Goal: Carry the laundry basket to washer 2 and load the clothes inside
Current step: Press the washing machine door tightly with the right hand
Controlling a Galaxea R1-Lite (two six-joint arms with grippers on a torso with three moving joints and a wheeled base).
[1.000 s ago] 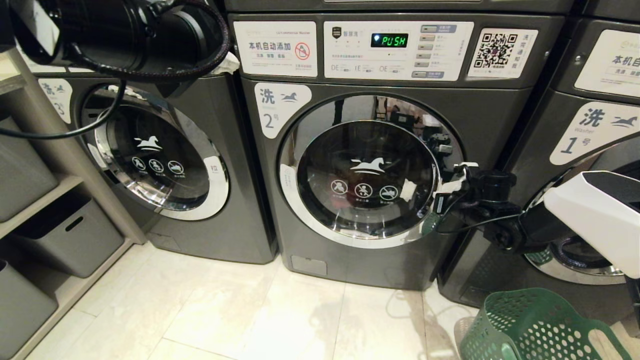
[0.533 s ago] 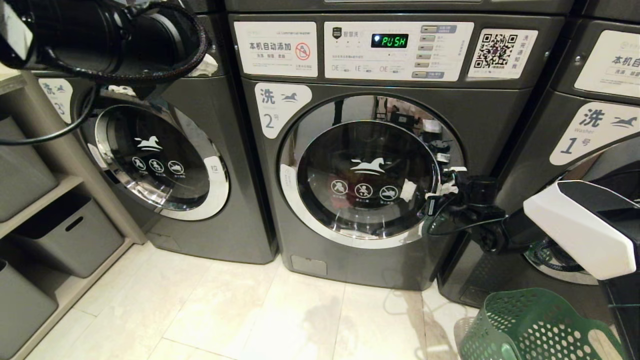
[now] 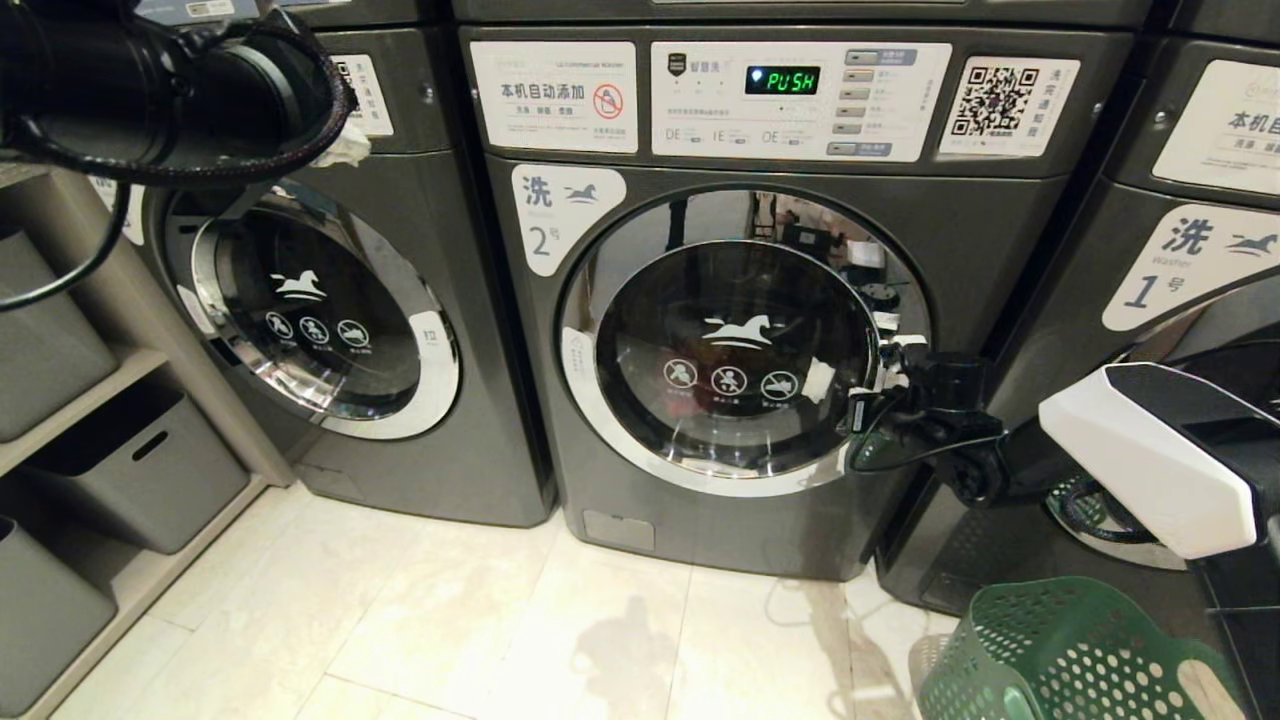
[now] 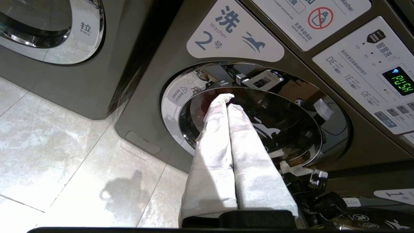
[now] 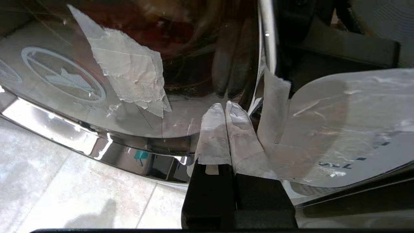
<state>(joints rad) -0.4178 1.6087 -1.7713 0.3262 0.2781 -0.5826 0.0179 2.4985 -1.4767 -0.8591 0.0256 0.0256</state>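
Washer 2, dark grey with a round chrome-rimmed glass door, stands in the middle; its door looks closed. My right gripper is shut with nothing in it, and its taped fingertips rest against the right edge of the door's chrome rim. My left gripper is also shut and holds nothing. It hangs high at the left, pointing toward the door from a distance. The dark green laundry basket stands on the floor at the lower right. The clothes are out of view.
Another washer stands to the left and washer 1 to the right. Shelves with grey bins line the far left. Pale floor tiles lie in front of the machines. A torn tape patch sticks on the door glass.
My left arm has drawn away to the left. My right gripper has shifted a little left and down onto the door's right rim.
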